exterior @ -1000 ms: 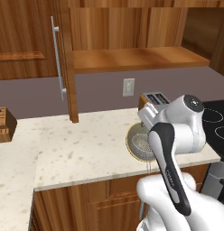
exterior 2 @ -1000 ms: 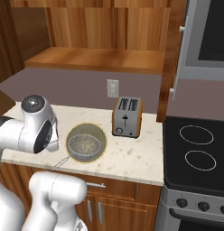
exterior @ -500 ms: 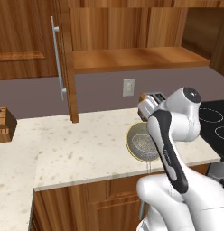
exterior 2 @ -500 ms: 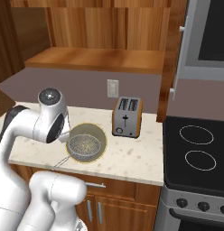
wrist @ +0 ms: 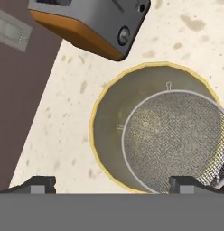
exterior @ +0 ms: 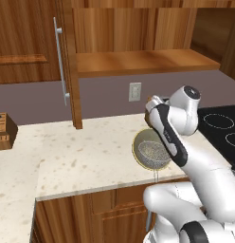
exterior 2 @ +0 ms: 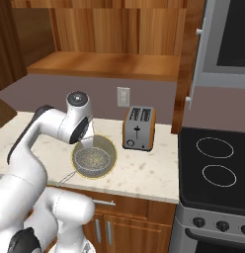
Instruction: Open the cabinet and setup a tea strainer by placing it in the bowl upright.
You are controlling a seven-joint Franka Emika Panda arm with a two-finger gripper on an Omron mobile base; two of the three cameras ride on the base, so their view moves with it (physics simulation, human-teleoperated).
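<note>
**Strainer seated in bowl; gripper empty above it**

Gripper [wrist: 111,182]: finger tips stand wide apart at the bottom of the hand view, nothing between them. It looks down over the bowl. In the right base view the hand hangs just above the bowl's far-left rim.

Tea strainer [wrist: 175,142]: grey mesh dish sits inside the bowl [wrist: 107,135], mesh cup facing up, offset toward one side so a crescent of the bowl's olive inside shows beside it. Its thin rim reads as a pale ring. In the right base view a thin wire handle [exterior 2: 66,179] runs from the bowl toward the counter's front edge.

Bowl rests on the speckled cream counter [exterior: 86,156], just beside the toaster [exterior 2: 138,128], not touching it.

Cabinet [exterior: 138,28]: door [exterior: 67,61] swung open, edge-on to the left base camera, silver bar handle [exterior: 61,64] on it. Bare wooden shelf [exterior 2: 104,64] exposed.

A wall outlet [exterior 2: 123,97] sits behind the toaster; a stovetop [exterior 2: 213,165] lies to the right of the counter.
</note>
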